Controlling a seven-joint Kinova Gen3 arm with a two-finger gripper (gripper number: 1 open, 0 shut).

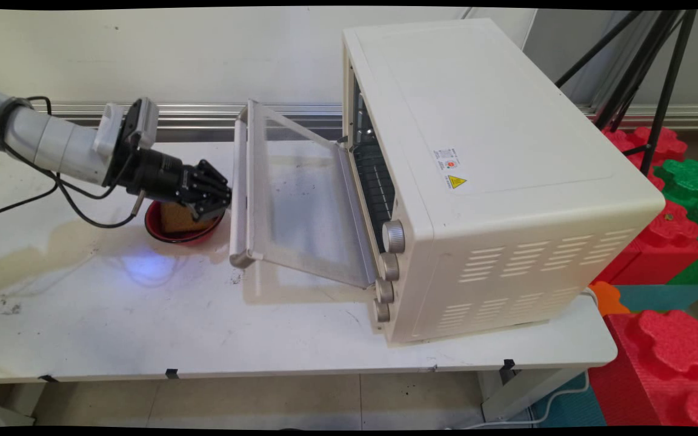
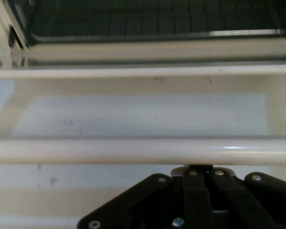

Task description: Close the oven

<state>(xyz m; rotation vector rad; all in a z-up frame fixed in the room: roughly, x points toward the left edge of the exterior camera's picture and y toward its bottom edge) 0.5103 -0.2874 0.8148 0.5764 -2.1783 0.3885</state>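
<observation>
A cream toaster oven (image 1: 494, 151) stands on the white table (image 1: 143, 315), its glass door (image 1: 300, 206) hanging half open toward the left. My gripper (image 1: 223, 197) is shut, and its tip is right at the door's handle bar (image 1: 239, 200). In the hand view the handle bar (image 2: 133, 150) runs across just beyond the closed gripper (image 2: 199, 169), with the door glass and the dark oven rack (image 2: 148, 19) behind it. Below the gripper a red bowl (image 1: 182, 233) sits on the table with a brown slice of toast (image 1: 174, 219) in it.
Several knobs (image 1: 392, 236) line the oven's front edge. Red and green foam blocks (image 1: 670, 242) are stacked off the table's right end, with black tripod legs (image 1: 658, 72) behind them. Black cables (image 1: 82, 212) hang from the arm.
</observation>
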